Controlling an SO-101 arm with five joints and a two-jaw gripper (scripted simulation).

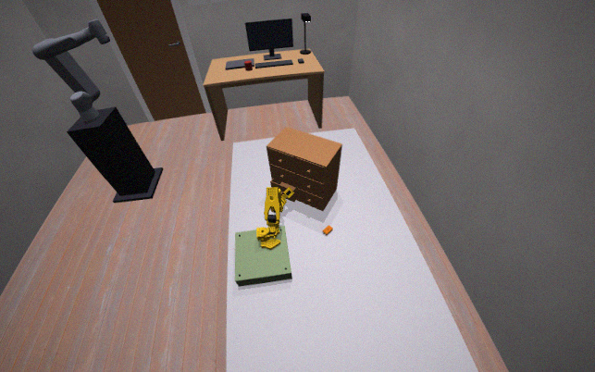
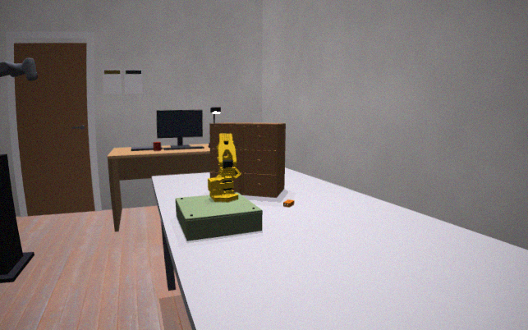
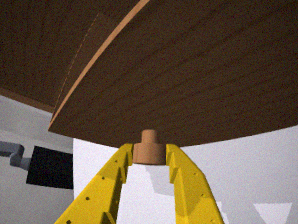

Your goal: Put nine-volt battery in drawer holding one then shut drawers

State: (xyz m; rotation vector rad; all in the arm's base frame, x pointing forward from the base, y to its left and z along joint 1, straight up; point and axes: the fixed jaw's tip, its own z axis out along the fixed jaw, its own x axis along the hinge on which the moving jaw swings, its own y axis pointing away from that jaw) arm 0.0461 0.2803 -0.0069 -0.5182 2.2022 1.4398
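Note:
The orange nine-volt battery [image 1: 328,229] lies on the white table, to the right of my arm and in front of the chest; it also shows in the exterior view [image 2: 288,203]. The brown three-drawer chest [image 1: 304,167] stands at the back of the table. My yellow gripper [image 1: 287,192] reaches its lower left front. In the wrist view my gripper [image 3: 148,155] is shut on a small round wooden drawer knob [image 3: 148,145], with the dark drawer front [image 3: 166,50] filling the frame above. That drawer stands a little way out. The drawers' insides are hidden.
My arm stands on a green base block [image 1: 262,256] near the table's left edge. A black pedestal with a grey arm [image 1: 110,148] and a desk with a monitor [image 1: 265,65] stand off the table on the floor.

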